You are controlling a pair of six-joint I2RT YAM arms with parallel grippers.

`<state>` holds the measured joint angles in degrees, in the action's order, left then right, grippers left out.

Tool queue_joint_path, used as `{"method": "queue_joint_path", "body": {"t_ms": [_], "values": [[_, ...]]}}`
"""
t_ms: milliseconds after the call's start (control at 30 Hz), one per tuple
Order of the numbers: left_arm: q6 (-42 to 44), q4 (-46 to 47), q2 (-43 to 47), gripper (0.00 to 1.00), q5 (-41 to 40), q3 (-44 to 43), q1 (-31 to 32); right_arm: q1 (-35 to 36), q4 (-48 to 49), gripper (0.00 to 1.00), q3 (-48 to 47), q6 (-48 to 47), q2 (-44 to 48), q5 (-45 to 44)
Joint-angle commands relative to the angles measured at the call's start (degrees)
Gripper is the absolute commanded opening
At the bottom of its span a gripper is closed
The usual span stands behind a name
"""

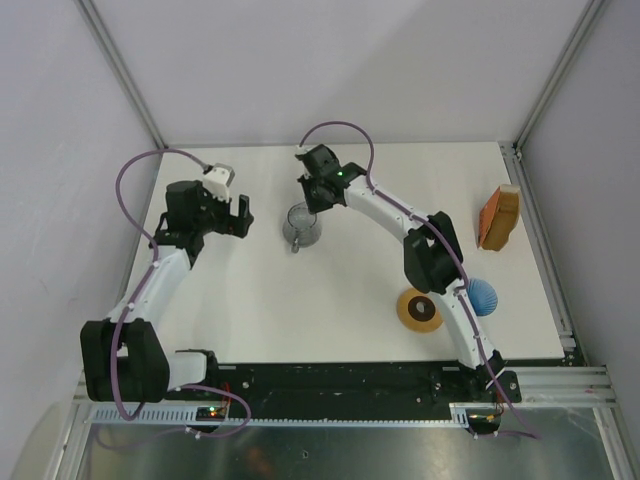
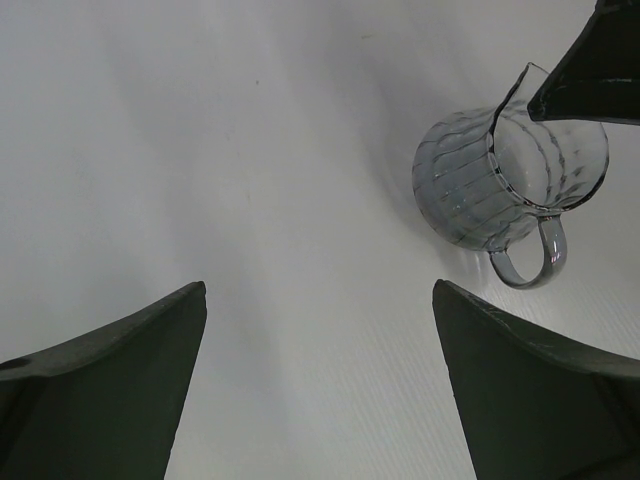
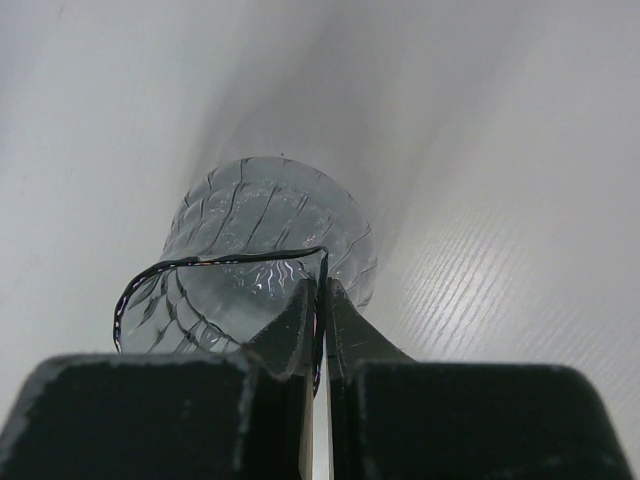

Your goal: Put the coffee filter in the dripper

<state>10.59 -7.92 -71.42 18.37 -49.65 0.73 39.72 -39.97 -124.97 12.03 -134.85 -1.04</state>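
Note:
The coffee filter is a tan-orange paper piece lying near the table's right edge. Nearer the front, the blue ribbed dripper sits beside the right arm's lower link. Neither gripper is close to them. My right gripper is shut on the rim of a clear glass jug at mid-table, one finger inside the wall and one outside. A short way left of the jug, my left gripper hangs wide open and holds nothing.
A flat round amber disc with a dark centre hole lies left of the dripper, near the front edge. Metal frame posts and rails border the white table. The jug's handle points toward the table's front edge.

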Motion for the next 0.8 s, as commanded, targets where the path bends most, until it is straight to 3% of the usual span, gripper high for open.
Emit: {"method": "queue_joint_path", "body": {"t_ms": [0, 233, 533, 633, 700, 767], "values": [[0.75, -0.46, -0.48, 1.0, 3.07, -2.86, 0.06, -0.18, -1.5, 0.03, -1.86, 1.06, -0.89, 0.36], [0.66, -1.11, -1.07, 0.99, 4.94, -2.81, 0.42, 0.37, -1.12, 0.34, -1.08, 1.7, 0.68, 2.07], [1.11, -2.11, -0.86, 1.0, 8.04, -2.6, 0.8, 0.55, 0.31, 0.57, 0.38, 0.06, 10.55, 1.37], [1.62, -2.61, -0.88, 0.97, 9.57, -2.3, 1.41, -0.79, 2.36, 0.68, 8.09, -0.49, 18.73, -0.94], [2.48, -3.21, -0.62, 0.94, 11.2, -2.1, 2.29, -2.52, 5.23, 0.87, 17.33, -0.23, 26.85, -0.97], [3.33, -3.8, -0.25, 0.91, 13.37, -1.67, 3.74, -4.8, 7.66, 0.96, 27.33, 0.63, 34.3, -0.48]]}}
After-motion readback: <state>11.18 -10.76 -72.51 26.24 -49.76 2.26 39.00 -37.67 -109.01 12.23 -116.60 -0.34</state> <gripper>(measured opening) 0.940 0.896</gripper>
